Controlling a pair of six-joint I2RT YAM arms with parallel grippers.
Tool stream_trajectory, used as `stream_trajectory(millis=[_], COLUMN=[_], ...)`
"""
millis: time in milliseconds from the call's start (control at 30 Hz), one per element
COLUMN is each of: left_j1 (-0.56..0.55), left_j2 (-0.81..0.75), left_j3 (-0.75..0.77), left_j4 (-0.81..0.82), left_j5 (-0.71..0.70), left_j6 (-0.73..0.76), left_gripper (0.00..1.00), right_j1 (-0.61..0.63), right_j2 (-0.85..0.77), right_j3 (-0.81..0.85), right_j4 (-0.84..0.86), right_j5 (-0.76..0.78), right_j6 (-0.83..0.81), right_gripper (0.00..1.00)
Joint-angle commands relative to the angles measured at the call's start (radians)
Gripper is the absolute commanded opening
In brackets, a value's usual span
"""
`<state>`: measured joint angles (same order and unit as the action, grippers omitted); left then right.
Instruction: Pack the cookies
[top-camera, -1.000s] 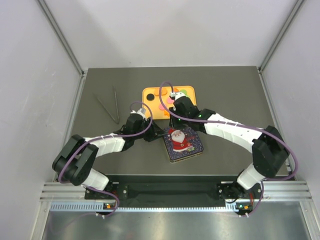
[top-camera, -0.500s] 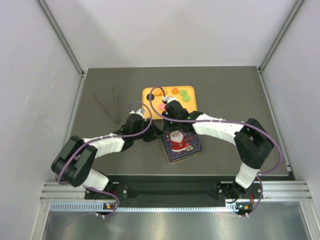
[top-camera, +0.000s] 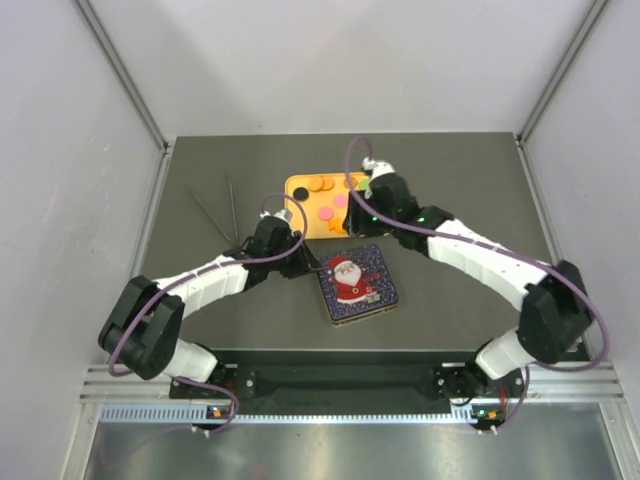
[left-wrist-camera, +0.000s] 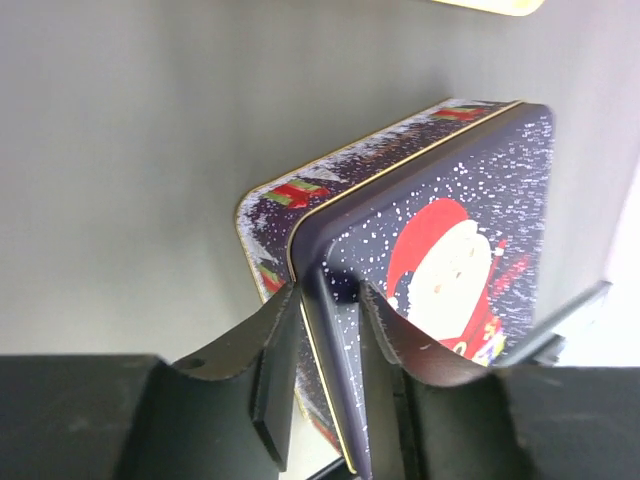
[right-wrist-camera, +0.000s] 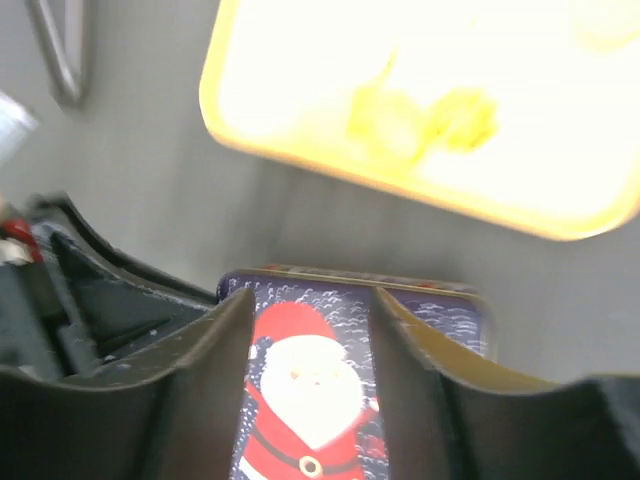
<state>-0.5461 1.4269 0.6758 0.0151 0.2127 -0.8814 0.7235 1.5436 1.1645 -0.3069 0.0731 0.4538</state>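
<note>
- Two arms reach over a matte dark table (top-camera: 460, 180). Bare surface shows to the right of the right arm.
- Orange tray (top-camera: 289, 205): rounded corners and a raised rim. The right arm hides its right part, and the right wrist view shows it washed out.
- Square tin (top-camera: 358, 283): glossy, just beside the tray's near edge and well apart from the table edges. Santa is printed on its lid (left-wrist-camera: 440, 200).
- Left gripper (left-wrist-camera: 328, 290): fingers pinch the lid's gold-rimmed edge.
- Right gripper (right-wrist-camera: 310, 300): fingers spread, above the tin.
- Thin metal tongs (top-camera: 232, 210): left of the tray.
- Cookies (top-camera: 322, 186): flat discs in orange, pink and black, lying on the tray.
</note>
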Motion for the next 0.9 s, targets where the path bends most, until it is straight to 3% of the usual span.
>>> stream_trajectory(millis=[0, 67, 167, 233, 267, 467, 867], left_j1=[0.006, 0.006, 0.006, 0.006, 0.008, 0.006, 0.006], left_j2=[-0.034, -0.055, -0.097, -0.135, -0.146, -0.256, -0.410], left_j3=[0.089, 0.155, 0.223, 0.251, 0.278, 0.318, 0.281], left_j4=[-0.248, -0.303, -0.369, -0.400, -0.426, -0.477, -0.506], left_j5=[-0.116, -0.111, -0.127, -0.139, -0.144, -0.180, -0.237], left_j6=[0.142, 0.169, 0.212, 0.243, 0.252, 0.309, 0.364], left_gripper=[0.20, 0.36, 0.49, 0.55, 0.60, 0.64, 0.65], right_j1=[-0.064, -0.111, -0.162, -0.185, -0.202, -0.217, -0.217], right_j2=[-0.164, -0.230, -0.334, -0.393, -0.449, -0.649, -0.793], right_j3=[0.009, 0.003, -0.028, -0.064, -0.077, -0.186, -0.295], right_j4=[0.006, -0.012, -0.031, -0.040, -0.041, -0.089, -0.161], right_j5=[-0.012, -0.027, -0.024, -0.024, -0.024, 0.034, 0.131], right_j6=[-0.018, -0.018, -0.023, -0.024, -0.030, -0.023, -0.017], right_gripper=[0.54, 0.66, 0.81, 0.99, 1.00, 1.00, 1.00])
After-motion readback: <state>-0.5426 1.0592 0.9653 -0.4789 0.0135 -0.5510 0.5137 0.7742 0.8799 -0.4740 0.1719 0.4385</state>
